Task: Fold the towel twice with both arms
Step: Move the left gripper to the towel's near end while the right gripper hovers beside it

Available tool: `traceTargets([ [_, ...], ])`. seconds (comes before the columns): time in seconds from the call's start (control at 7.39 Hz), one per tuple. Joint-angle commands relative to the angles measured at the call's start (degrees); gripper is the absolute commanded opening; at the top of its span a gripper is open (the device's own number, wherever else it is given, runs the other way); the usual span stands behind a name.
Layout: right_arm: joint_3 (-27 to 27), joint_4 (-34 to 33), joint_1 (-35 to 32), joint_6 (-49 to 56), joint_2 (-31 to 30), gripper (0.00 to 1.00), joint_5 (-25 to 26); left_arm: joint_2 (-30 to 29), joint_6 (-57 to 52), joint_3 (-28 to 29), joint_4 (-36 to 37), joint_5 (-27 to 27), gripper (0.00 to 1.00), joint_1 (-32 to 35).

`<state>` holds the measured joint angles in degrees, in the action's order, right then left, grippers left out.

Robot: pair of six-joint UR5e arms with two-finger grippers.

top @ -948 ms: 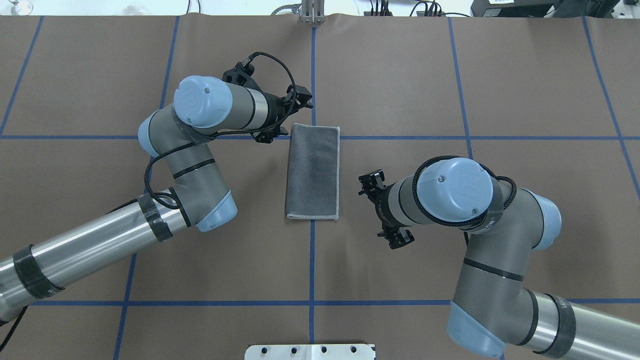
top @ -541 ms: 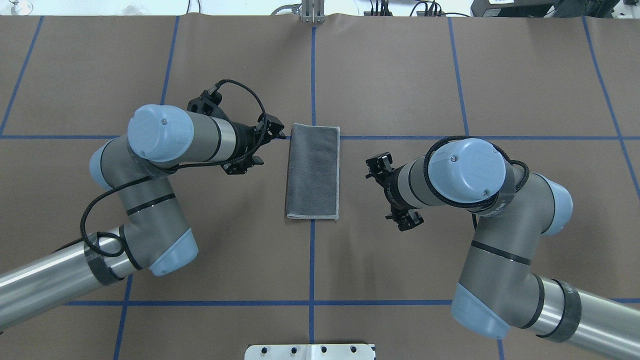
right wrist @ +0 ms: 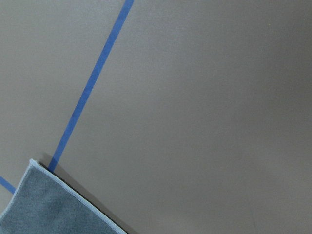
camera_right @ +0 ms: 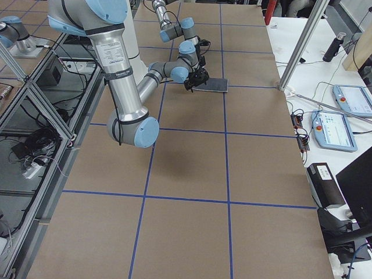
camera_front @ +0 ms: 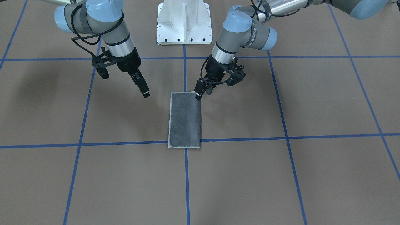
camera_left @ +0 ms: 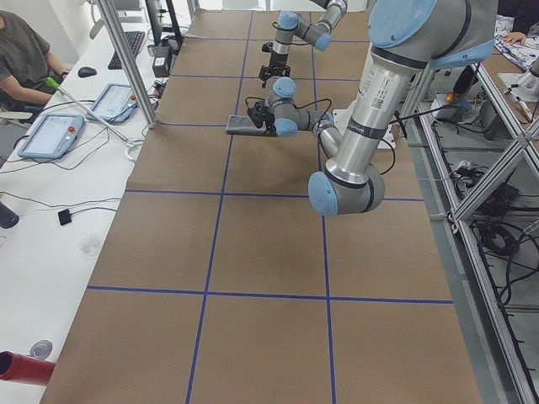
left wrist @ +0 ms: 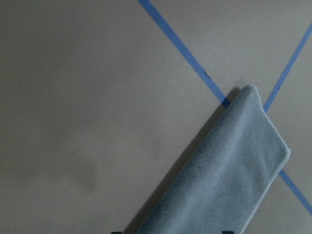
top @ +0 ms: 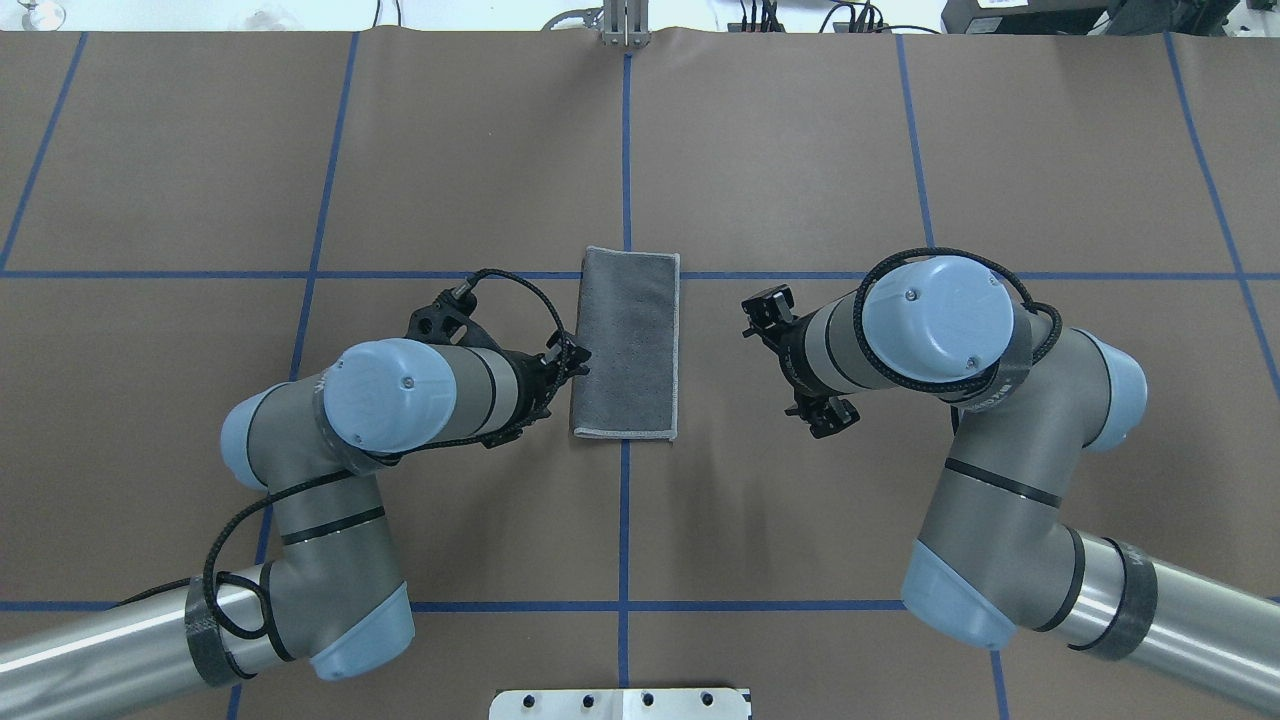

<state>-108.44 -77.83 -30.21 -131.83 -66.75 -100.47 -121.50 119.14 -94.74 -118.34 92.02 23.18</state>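
The towel [top: 627,343] lies flat as a narrow rectangle at the table's middle, dark grey face up with light edging, also seen in the front view [camera_front: 185,120]. My left gripper [top: 577,365] hangs open at the towel's left long edge, close to the end nearest the robot [camera_front: 203,91]. The left wrist view shows the towel [left wrist: 224,185] running away from between the fingertips. My right gripper [camera_front: 142,86] is open, above bare table, a short gap off the towel's right side. Only one towel corner [right wrist: 44,204] shows in the right wrist view.
Brown paper with a blue tape grid [top: 624,140] covers the table. The white robot pedestal [camera_front: 184,23] stands at the robot's edge. A person sits at a side desk with tablets [camera_left: 50,135] beyond the table's far long edge.
My left arm swung from the towel's far end back toward the robot, along its left edge. The right arm drew slightly further from the robot and rightward. The towel has not moved.
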Motion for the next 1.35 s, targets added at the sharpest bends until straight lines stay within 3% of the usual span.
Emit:
traceTargets([
  [0.0,0.07,0.05,-0.37,0.08,0.22,1.0,0.01,-0.85,0.04,0.43,2.77,-0.52,0.53,-2.25],
  [1.08,0.07,-0.04,-0.37,0.08,0.31,1.0,-0.16,-2.08,-0.23,3.06,2.77,-0.61,0.5,-3.14],
  [1.22,0.15,-0.04,-0.37,0.0,0.31,1.0,-0.34,-2.16,-0.23,3.07,2.76,-0.61,0.44,-3.14],
])
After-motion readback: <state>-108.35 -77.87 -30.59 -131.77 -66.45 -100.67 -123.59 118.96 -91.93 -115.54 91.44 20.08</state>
